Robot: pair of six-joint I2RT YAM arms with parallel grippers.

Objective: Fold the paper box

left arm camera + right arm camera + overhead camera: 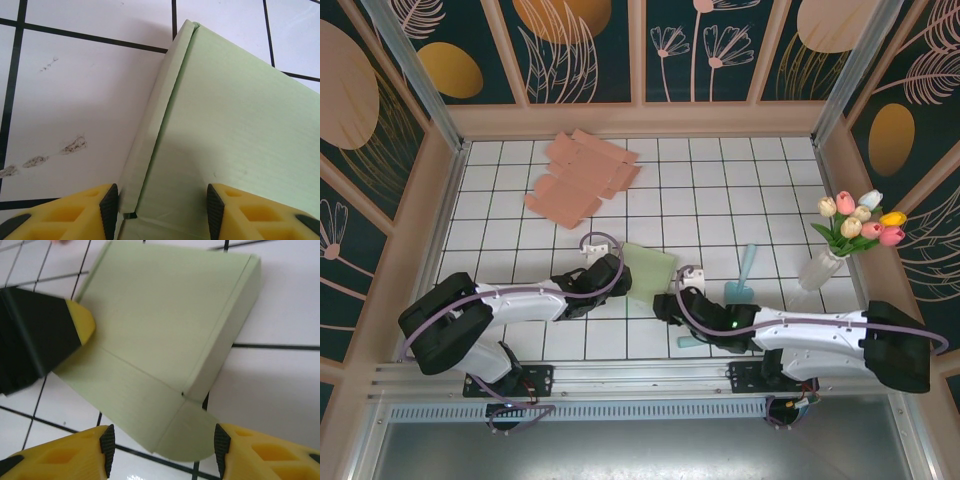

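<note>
The pale green paper box (648, 268) lies on the white gridded table between my two grippers. In the left wrist view its top panel (235, 115) and a folded-up side wall (150, 135) run between the jaws of my left gripper (162, 212). That gripper is open, its left pad close beside the side wall. In the right wrist view the box (165, 315) shows a raised right wall and a rounded flap (200, 437). The flap lies between the jaws of my open right gripper (162, 450), with a gap on the left only. A left gripper fingertip (75, 327) rests at the box's left edge.
A pile of flat pink box blanks (582, 175) lies at the back left. A vase of tulips (855, 225) stands at the right wall. A teal tool (742, 275) lies beside the right arm. Patterned walls enclose the table.
</note>
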